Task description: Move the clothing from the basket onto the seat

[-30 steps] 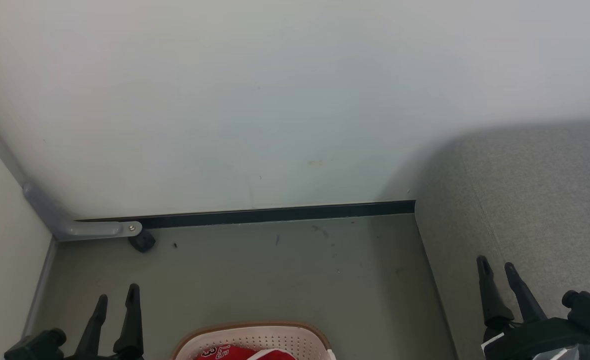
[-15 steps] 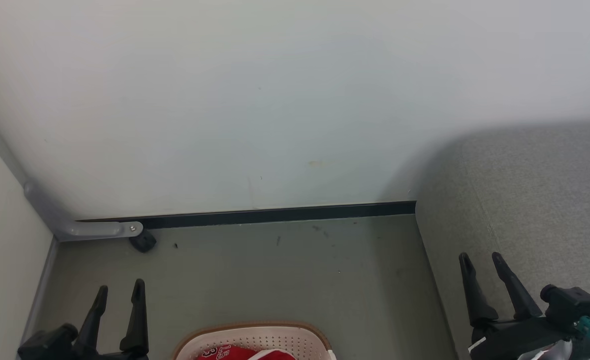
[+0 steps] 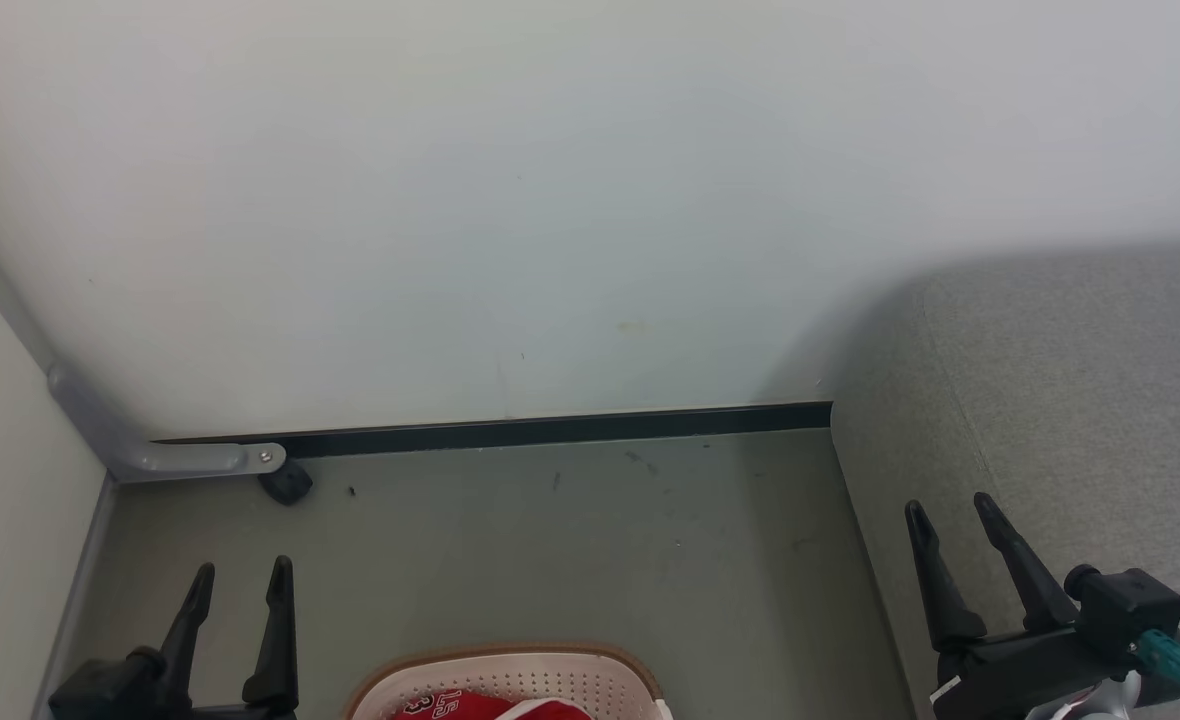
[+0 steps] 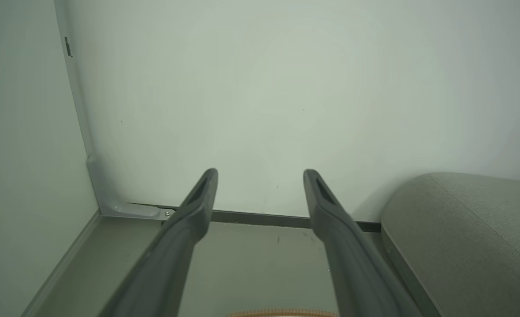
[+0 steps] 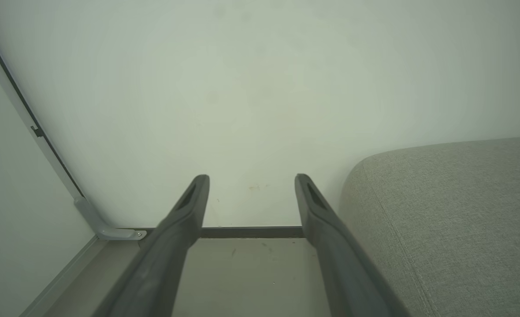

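Both hands are empty, fingers parted. The left hand (image 3: pixel 242 565) hovers left of the laundry basket (image 3: pixel 550 680), and the right hand (image 3: pixel 948 502) is in front of the grey sofa (image 3: pixel 1080 400). The red jersey (image 3: pixel 450 708) lies in the basket, mostly cut off at the head view's bottom edge. With so little of it in sight, a reaching finger could snag the perforated wall, tip the basket, or pinch a thin fold that slips out onto the floor (image 3: pixel 550 540).

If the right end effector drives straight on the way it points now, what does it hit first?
Probably the pale wall, just above the dark skirting strip. The right end effector, open, has nothing before it; the seat lies off to its right. Depth is hard to judge.
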Available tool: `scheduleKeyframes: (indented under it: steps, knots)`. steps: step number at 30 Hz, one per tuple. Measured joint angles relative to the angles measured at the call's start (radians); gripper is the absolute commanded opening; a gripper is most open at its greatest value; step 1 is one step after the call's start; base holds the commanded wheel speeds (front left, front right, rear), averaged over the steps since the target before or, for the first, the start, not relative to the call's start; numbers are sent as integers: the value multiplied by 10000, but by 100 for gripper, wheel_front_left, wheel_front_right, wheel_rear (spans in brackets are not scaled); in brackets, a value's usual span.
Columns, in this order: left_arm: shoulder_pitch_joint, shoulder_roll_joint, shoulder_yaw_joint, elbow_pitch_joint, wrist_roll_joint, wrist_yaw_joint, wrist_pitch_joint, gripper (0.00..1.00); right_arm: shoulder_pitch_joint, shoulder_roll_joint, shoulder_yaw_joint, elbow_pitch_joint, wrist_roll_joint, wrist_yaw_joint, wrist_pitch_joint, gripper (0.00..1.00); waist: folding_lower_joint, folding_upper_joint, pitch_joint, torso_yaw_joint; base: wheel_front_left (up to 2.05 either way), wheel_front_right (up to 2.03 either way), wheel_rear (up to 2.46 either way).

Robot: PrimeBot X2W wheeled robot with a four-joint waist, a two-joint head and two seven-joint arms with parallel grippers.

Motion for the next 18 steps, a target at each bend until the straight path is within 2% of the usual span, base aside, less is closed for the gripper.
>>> scheduleKeyframes:
  steps: [11,18]
  knots:
    - [0,-98,207,61,100,-98,0,100,5,73,-224,21,-2,59,-2,100,0,0,74,9,0,0,0]
    - [1,-128,247,58,117,-188,0,100,12,215,-282,-65,0,226,-2,100,0,0,337,-40,0,0,0]
